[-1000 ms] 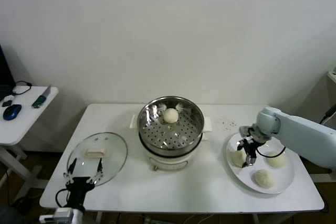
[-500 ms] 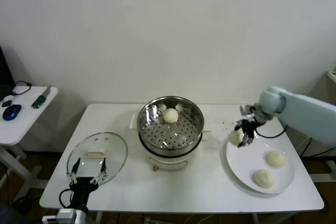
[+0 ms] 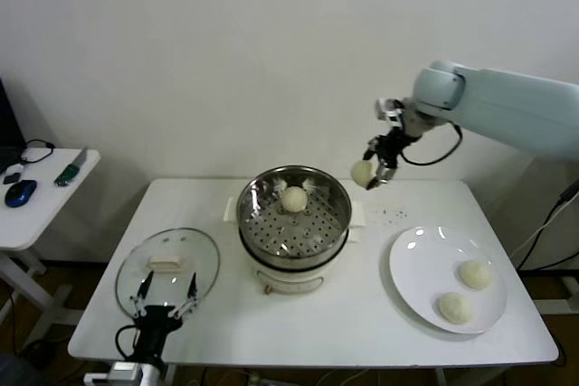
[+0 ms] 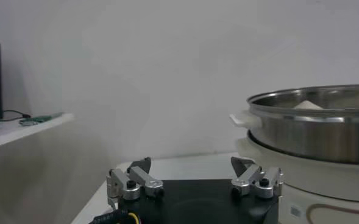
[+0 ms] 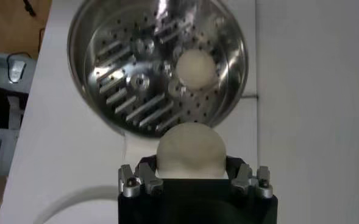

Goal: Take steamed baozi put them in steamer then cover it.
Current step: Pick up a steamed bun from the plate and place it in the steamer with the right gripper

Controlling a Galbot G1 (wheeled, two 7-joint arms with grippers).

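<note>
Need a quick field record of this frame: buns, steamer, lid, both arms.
carried baozi: in right gripper, raised beside the steamer's right rim
steamer: uncovered, one baozi inside
plate: two baozi left
cover: flat on table, left of steamer
left gripper: jaws open, idle near cover

Right gripper [image 5: 191, 176] clamped on one baozi [image 5: 190, 149], raised above the steamer [image 5: 106, 42] near its rim. Second baozi [image 5: 195, 67] sits inside on the perforated bottom. White tabletop [image 5: 313, 91] below. Curved white plate [image 5: 75, 204] edge partly visible.
</note>
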